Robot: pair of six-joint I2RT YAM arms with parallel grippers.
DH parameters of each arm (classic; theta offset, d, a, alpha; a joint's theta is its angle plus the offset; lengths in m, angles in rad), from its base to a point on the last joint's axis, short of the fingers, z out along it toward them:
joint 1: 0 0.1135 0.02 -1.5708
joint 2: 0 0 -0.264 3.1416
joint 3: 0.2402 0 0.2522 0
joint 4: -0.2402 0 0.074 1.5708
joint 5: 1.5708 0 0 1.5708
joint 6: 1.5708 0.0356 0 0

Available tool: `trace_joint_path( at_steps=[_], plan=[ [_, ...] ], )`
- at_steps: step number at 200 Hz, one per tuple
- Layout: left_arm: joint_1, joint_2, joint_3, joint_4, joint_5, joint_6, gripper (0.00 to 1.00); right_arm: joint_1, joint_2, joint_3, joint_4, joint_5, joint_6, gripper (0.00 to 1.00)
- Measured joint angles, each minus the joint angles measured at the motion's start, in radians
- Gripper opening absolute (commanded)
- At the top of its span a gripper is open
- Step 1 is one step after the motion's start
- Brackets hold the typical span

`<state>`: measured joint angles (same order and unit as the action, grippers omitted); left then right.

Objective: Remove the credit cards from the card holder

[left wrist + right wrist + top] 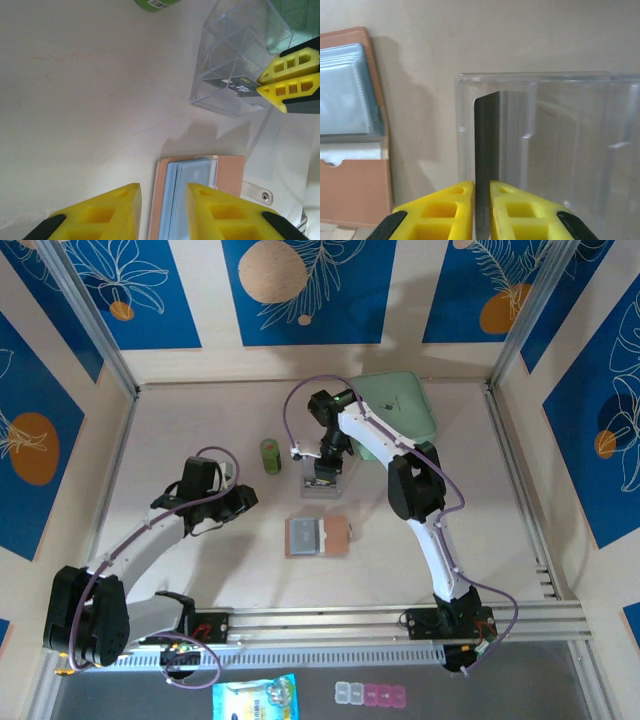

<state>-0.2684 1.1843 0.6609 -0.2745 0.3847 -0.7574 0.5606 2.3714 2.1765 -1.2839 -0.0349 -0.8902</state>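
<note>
Lying open and flat on the tabletop [200,420], the card holder [200,195] shows its grey-clear pockets; what they hold I cannot tell. It is soft leather and would likely slide or fold unless pinned down. The left tool [162,192] hovers to the left of it, fingers apart, gripping nothing. Just beyond stands a clear box [560,140], where the right tool [481,186] has its fingers slightly apart above a dark card [486,130] inside the box. The card looks thin, stiff, slick and light, so it is best held by its flat faces near a short edge.
</note>
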Motion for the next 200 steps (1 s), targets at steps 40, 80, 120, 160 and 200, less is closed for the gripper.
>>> trace_joint_path(
  at_steps=[40,80,120,160,200],
  plan=[
    [0.0,0.0,-0.006,0.004,0.0,-0.004,0.29,0.0,-0.01,0.0,0.048,0.05,0.021,0.15],
    [0.0,0.0,-0.006,0.005,0.0,-0.004,0.29,0.0,-0.046,0.0,0.072,0.066,0.039,0.18],
    [0.0,0.0,-0.006,0.006,0.0,-0.004,0.29,0.0,-0.063,0.0,0.092,0.085,0.052,0.08],
    [0.0,0.0,-0.016,0.029,0.008,-0.019,0.29,0.002,-0.073,-0.037,0.129,0.092,0.066,0.02],
    [0.0,0.007,-0.019,0.06,0.031,-0.023,0.28,0.011,-0.088,-0.087,0.179,0.083,0.124,0.03]
  ],
)
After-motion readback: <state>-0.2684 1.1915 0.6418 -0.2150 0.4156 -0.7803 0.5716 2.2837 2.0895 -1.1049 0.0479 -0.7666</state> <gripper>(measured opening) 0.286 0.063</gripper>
